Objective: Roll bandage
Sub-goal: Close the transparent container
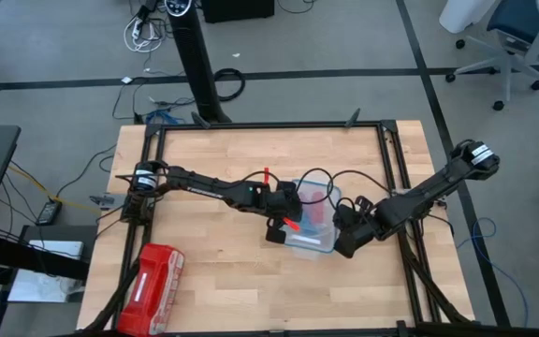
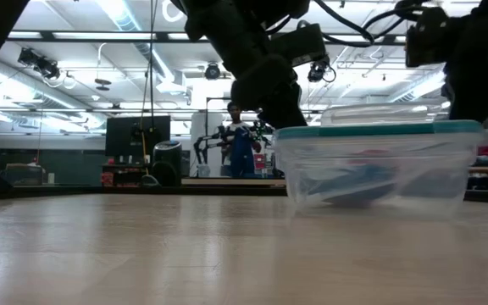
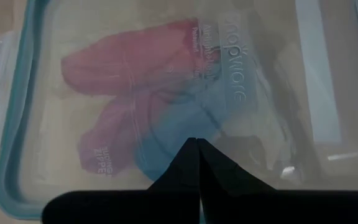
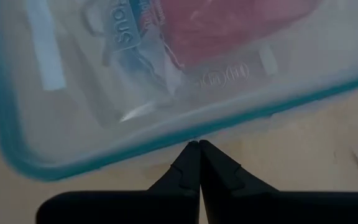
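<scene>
- Left gripper (image 1: pixel 283 223) hangs over the lidded clear container (image 1: pixel 299 241), at its left side, with both fingers pressed together and holding nothing; in the left wrist view the closed tips (image 3: pixel 197 149) sit directly above the lid (image 3: pixel 166 93).
- Bandage (image 3: pixel 179 134) lies inside the container, under the lid, directly below the left fingertips; the left arm is judged the nearer of the two to it.
- Bandage appearance: a bright blue, soft mass seen through the clouded plastic, plain and unmarked. In the low view it shows as a blue lump (image 2: pixel 354 182) resting on the container floor. Whether it is a rolled cylinder or a loose strip cannot be told, so its long axis cannot be told either.
- Two red-pink fabric rolls (image 3: pixel 142 56) lie beside the bandage in the same container, touching or overlapping it.
- Container position: right of the table centre, about midway between the front and back edges, teal-rimmed lid seated.
- Right gripper (image 1: pixel 347 245) sits at the container's right side, fingers shut and empty; in the right wrist view the tips (image 4: pixel 199 149) are just beside the teal lid rim (image 4: pixel 166 140), outside it.
- Judgement: the lid stands between both grippers and the bandage, so it must come off before any rolling.
- Red zip pouch (image 1: pixel 152 285) lies near the front-left corner of the table (image 1: pixel 223 290), well apart from both arms.
</scene>
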Robot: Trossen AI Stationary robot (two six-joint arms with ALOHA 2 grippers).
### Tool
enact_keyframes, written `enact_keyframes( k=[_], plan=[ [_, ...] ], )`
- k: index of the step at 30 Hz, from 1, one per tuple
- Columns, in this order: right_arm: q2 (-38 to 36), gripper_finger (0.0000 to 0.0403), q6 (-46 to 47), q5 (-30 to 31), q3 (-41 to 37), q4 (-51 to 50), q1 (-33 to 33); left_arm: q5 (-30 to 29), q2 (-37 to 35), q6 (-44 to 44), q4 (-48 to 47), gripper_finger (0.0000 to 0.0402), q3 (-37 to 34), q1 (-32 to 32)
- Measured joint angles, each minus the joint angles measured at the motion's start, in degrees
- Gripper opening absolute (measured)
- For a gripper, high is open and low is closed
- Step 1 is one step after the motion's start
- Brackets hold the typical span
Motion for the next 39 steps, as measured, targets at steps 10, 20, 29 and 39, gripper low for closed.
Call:
enact_keyframes(
  k=[10, 20, 29, 39],
  plan=[
    [4.4, 0.0001, -2.3, 7.9, -0.1, 4.3, -1.1, 0.0, 0.1, 0.0, -1.3, 0.0, -0.2, 0.0],
    [3.7, 0.0003, -7.0, 11.0, -8.9, 27.2, -2.9, -0.1, -0.2, 0.2, -6.2, 0.0, -0.2, 0.1],
    [2.9, 0.0003, -12.2, 14.7, -15.6, 42.4, -3.9, 0.0, -0.3, 0.3, -7.7, 0.0, -0.1, 0.1],
    [3.0, 0.0002, -19.5, 9.9, -18.1, 52.6, -6.8, 0.4, -0.2, 1.7, -7.0, 0.0, -0.2, 0.2]
  ],
)
